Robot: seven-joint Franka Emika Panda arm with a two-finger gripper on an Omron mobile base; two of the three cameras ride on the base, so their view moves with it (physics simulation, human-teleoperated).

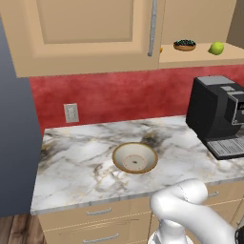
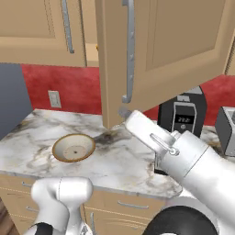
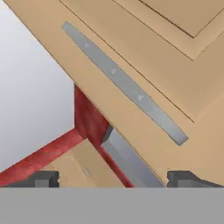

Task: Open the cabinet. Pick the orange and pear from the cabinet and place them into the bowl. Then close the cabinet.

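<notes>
The cabinet (image 2: 151, 50) hangs open on its right side, that door swung well out over the bench (image 1: 86, 162), while the left door is shut. The end effector (image 3: 113, 178) sits right by the open door's handle (image 2: 128, 50), its fingertips spread wide with nothing between them; the handle bar runs just ahead of it in the hand view. My worry is the door: it stands between the arm and the shelf, so a reach toward the fruit could knock it and swing it onto the arm or back toward shut. The coffee machine (image 1: 219, 114) stands below the opening, close under the end effector, and a low swing could clip it. The bowl (image 1: 135, 157) lies on the bench, well below and off to the shut door's side, empty. The pear (image 1: 216, 47) sits on the shelf beyond the door, near the front edge, so a clumsy pinch could roll it off. Beside it a dark dish (image 1: 184, 45) could be nudged. Only an orange sliver (image 1: 161, 49) peeks past the shut door's edge; I judge it the orange, awkward to reach there.
</notes>
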